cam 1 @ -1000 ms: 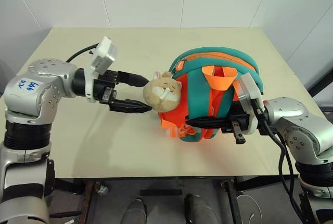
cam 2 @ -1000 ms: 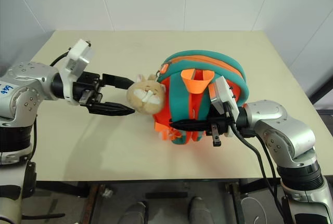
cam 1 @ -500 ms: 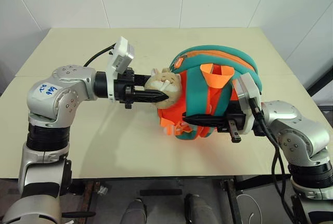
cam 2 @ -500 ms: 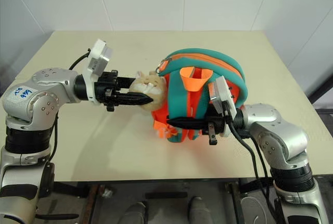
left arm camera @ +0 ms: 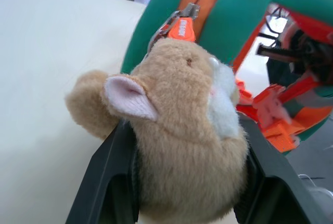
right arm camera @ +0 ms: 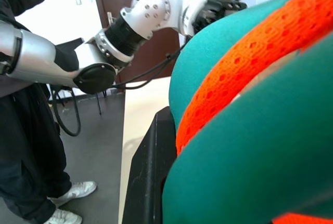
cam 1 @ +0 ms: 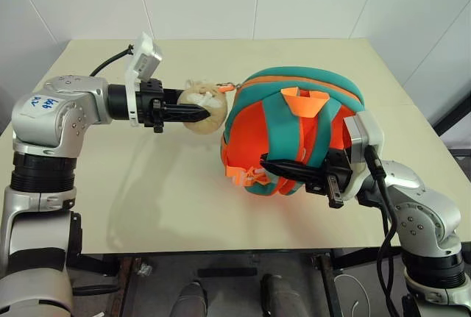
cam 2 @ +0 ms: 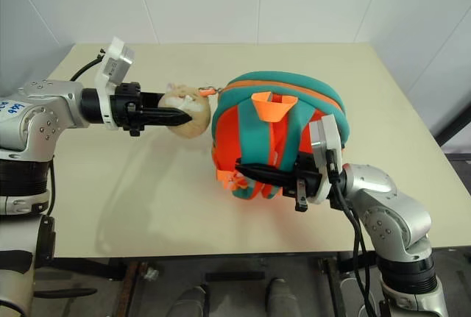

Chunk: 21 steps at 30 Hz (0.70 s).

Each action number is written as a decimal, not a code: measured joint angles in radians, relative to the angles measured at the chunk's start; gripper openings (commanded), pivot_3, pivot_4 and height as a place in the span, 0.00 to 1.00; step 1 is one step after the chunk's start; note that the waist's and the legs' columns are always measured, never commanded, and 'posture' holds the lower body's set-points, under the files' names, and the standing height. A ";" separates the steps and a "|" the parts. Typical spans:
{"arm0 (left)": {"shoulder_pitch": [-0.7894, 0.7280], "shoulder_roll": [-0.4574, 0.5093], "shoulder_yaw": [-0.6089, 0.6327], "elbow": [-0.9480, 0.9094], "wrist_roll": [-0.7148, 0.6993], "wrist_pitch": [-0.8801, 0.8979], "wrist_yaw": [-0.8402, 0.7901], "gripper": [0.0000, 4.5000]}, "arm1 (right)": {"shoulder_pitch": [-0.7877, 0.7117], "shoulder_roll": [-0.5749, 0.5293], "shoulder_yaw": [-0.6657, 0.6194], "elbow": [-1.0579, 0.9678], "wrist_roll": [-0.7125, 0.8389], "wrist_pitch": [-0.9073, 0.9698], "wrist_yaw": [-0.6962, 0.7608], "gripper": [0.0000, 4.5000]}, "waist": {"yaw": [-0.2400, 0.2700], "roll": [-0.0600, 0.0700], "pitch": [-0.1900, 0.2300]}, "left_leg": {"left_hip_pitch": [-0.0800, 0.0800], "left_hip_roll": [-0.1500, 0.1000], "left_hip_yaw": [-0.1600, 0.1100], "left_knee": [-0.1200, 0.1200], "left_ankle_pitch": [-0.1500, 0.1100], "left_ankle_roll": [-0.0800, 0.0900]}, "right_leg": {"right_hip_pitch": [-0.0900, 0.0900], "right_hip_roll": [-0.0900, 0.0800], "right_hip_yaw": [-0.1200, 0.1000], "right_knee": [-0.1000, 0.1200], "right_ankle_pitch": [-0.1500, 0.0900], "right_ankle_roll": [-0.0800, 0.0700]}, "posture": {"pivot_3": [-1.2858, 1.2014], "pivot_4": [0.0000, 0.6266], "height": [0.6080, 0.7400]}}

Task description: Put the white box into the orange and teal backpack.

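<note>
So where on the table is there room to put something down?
The table is bare in front of the left arm and near the front edge. It is bare too along the back edge by the wall. It is crowded in the middle right: the backpack, the plush toy pinched in the left fingers, and the right fingers on the straps.

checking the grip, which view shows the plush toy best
The left wrist view: the plush toy sits close up, squeezed between the left gripper's fingers. The two eye views show it small, beside the orange and teal backpack.
</note>
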 measured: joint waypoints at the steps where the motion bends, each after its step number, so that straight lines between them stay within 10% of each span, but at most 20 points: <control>1: -0.002 0.005 -0.012 0.019 0.013 -0.009 -0.013 0.38 | 0.002 0.000 0.000 -0.002 0.003 0.000 -0.004 0.00 | 0.000 0.000 0.000 | 0.000 0.000 0.000 0.000 0.000 0.000 | 0.000 0.000 0.000 0.000 0.000 0.000 | 0.52 0.24 1.00; 21: 0.009 -0.044 -0.353 0.244 0.361 -0.276 -0.154 0.38 | 0.007 -0.009 0.004 -0.018 0.024 0.005 -0.054 0.00 | 0.002 0.000 0.000 | 0.000 0.000 0.000 0.000 -0.001 0.001 | 0.000 0.000 0.000 -0.001 -0.001 -0.002 | 0.52 0.24 1.00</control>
